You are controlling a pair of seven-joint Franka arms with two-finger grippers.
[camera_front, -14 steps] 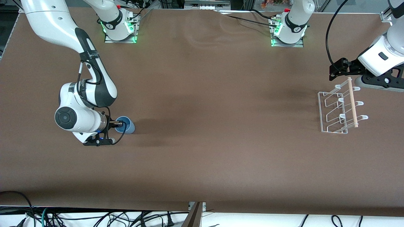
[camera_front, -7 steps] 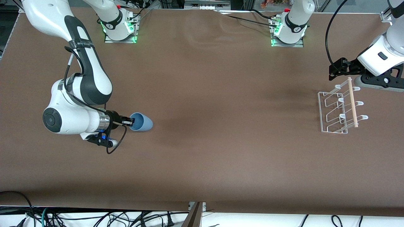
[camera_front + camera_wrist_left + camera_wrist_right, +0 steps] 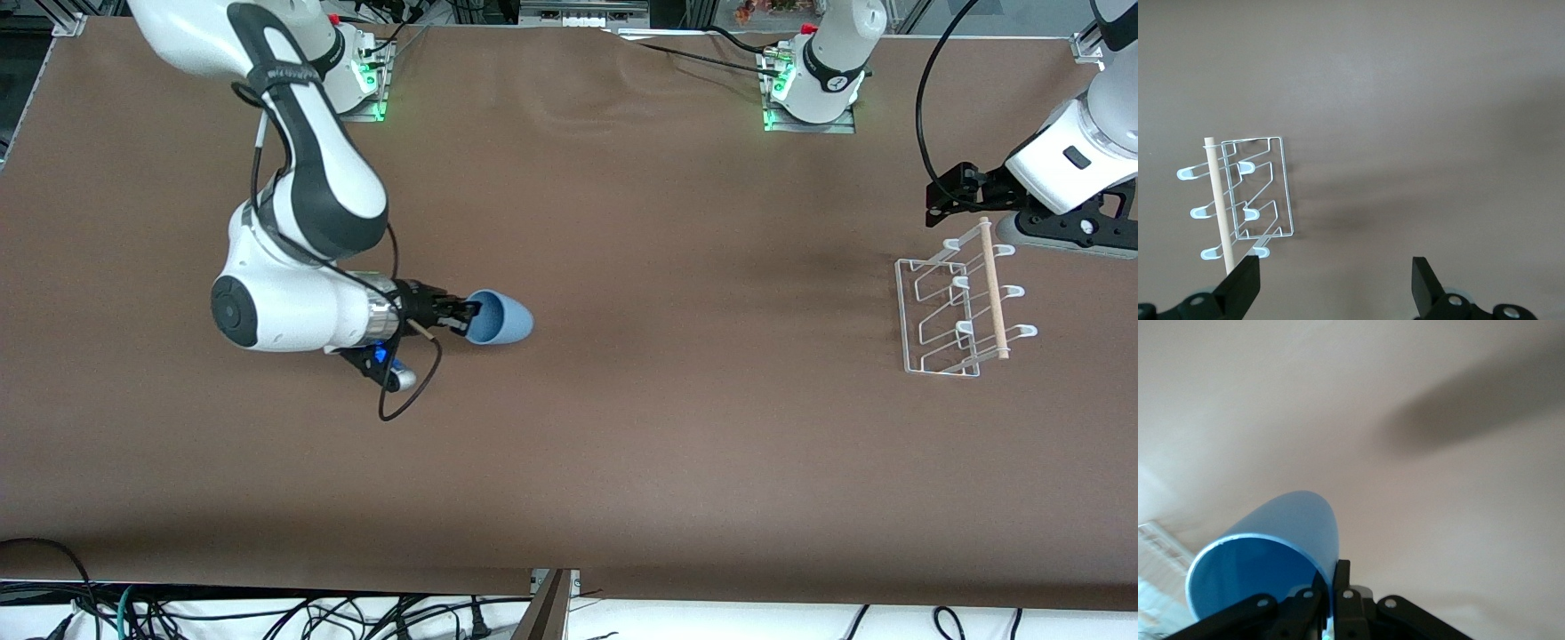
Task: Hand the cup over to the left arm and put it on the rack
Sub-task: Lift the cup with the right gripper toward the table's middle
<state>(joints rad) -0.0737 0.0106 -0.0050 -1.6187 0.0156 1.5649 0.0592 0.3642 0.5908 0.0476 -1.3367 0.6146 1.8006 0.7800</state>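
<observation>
The light-blue cup (image 3: pixel 500 318) hangs on its side above the table, its base pointing toward the left arm's end. My right gripper (image 3: pixel 468 315) is shut on the cup's rim, one finger inside and one outside; the right wrist view shows that rim (image 3: pixel 1265 570) pinched between the fingers. The white wire rack (image 3: pixel 956 305) with its wooden dowel stands at the left arm's end of the table. My left gripper (image 3: pixel 944 191) waits open with nothing in it, over the table just past the rack on the bases' side; the left wrist view shows the rack (image 3: pixel 1248 197) below it.
Brown cloth covers the table (image 3: pixel 676 427). The two arm bases (image 3: pixel 813 84) with green lights stand along the edge farthest from the front camera. Cables lie on the floor below the near edge.
My right arm has carried the cup toward the middle of the table and tipped it from near upright onto its side. The left arm has not moved.
</observation>
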